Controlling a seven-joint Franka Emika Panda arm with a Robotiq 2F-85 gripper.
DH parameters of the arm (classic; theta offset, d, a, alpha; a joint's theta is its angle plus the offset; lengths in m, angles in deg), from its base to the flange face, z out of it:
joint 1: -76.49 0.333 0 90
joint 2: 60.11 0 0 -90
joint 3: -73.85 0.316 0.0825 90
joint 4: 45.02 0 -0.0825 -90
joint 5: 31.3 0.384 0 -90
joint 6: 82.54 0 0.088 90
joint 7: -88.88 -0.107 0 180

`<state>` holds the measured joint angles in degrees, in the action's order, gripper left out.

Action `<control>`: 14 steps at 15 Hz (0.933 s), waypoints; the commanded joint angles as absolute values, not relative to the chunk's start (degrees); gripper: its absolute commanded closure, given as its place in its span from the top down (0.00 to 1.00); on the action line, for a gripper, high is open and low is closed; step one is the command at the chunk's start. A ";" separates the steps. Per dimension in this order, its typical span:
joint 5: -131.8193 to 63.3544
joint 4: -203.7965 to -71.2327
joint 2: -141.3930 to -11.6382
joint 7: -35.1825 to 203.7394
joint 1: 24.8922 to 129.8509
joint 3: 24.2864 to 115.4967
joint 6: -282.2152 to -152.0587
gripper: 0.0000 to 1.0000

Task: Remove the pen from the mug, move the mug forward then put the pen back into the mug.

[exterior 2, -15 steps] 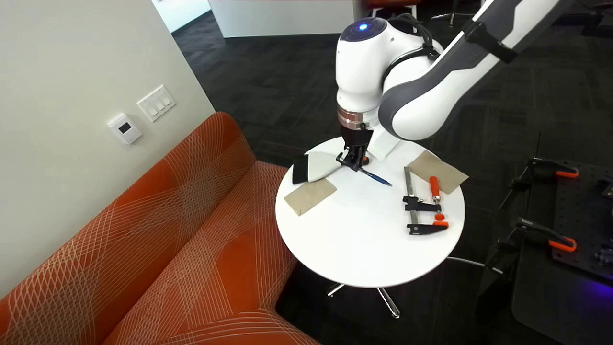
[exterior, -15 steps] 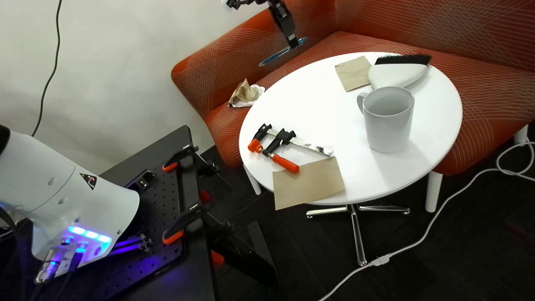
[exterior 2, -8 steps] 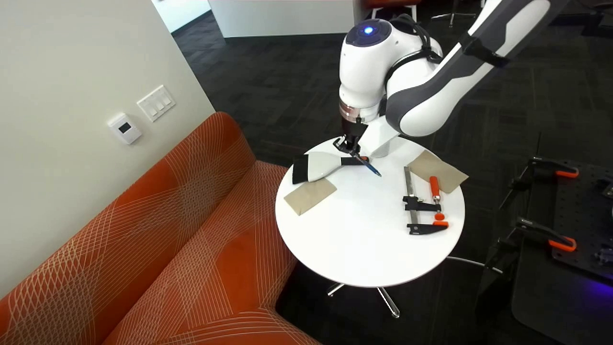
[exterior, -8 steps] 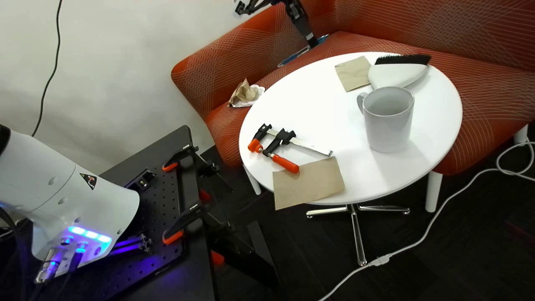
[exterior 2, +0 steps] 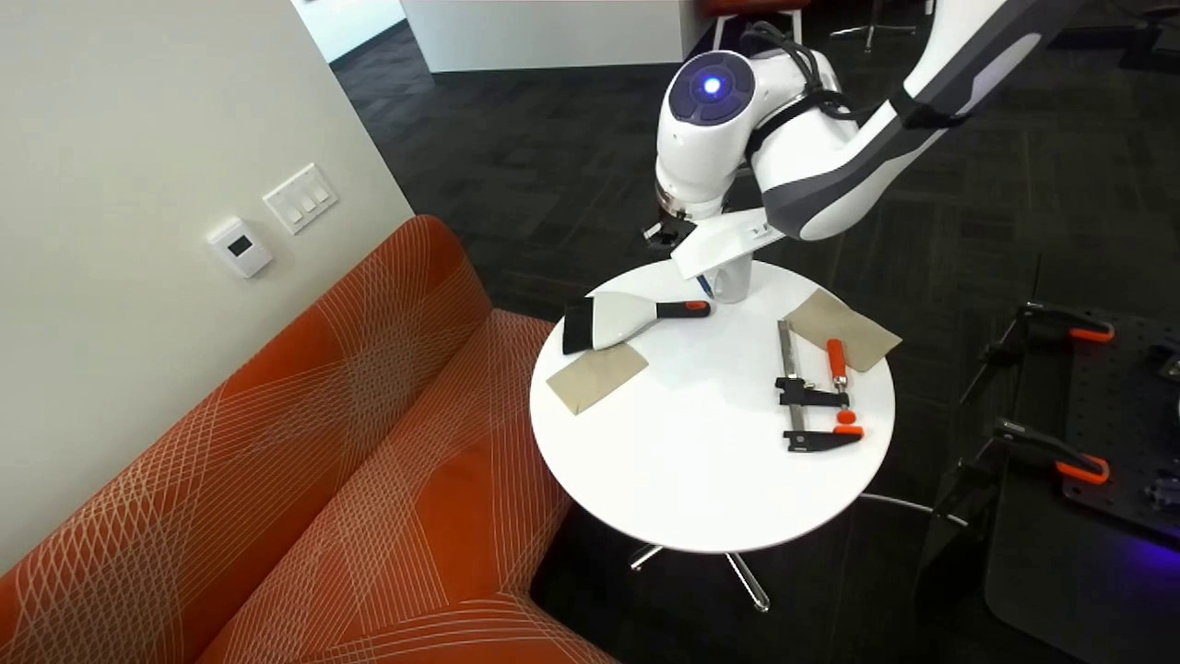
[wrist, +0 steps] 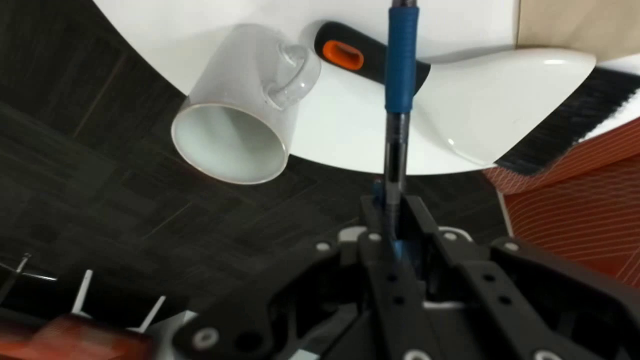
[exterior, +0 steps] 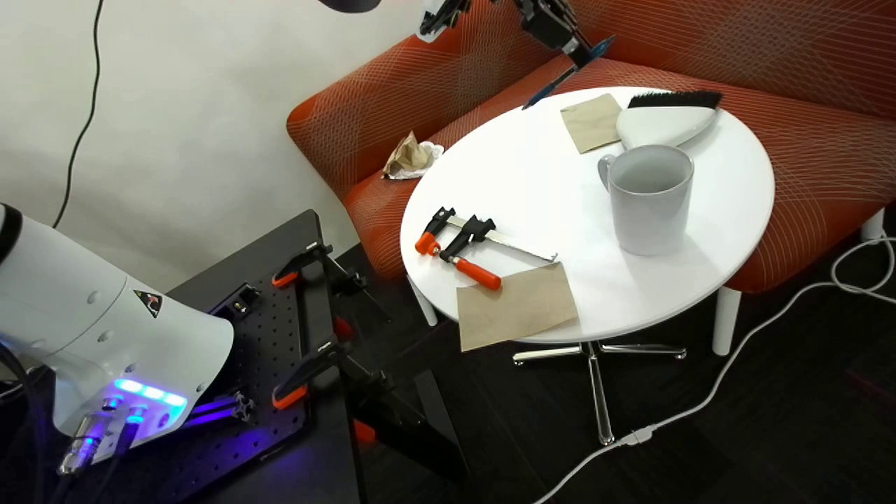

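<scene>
The white mug (exterior: pixel 651 210) stands upright on the round white table, its handle toward the brush; it shows partly behind the arm in an exterior view (exterior 2: pixel 735 279). In the wrist view the mug (wrist: pixel 245 70) has its open, empty mouth in sight. My gripper (exterior: pixel 575 53) is shut on the dark blue pen (exterior: pixel 551 89), held slantwise above the table's far edge and apart from the mug. In the wrist view the pen (wrist: pixel 400 65) sticks out from between the fingertips (wrist: pixel 392 204). In an exterior view only the pen's tip (exterior 2: pixel 705 286) shows below the arm.
A white brush (exterior: pixel 661 126) with black bristles lies close beside the mug; its black-and-orange handle (exterior 2: pixel 684 309) points at it. An orange-handled clamp (exterior: pixel 483 234) and brown papers (exterior: pixel 518 308) (exterior: pixel 590 122) lie on the table. A red sofa (exterior 2: pixel 369 480) borders it.
My gripper has carried the pen sideways toward the mug's side of the table, and the pen and hand have tilted more steeply. The mug, brush and clamp have not moved.
</scene>
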<state>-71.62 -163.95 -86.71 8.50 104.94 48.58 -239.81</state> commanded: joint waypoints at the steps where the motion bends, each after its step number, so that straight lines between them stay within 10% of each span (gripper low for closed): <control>1: -82.32 -160.47 -88.51 -6.22 105.89 47.22 -235.53 0.04; 14: -107.96 -155.25 -89.74 -38.59 92.35 66.68 -202.44 0.04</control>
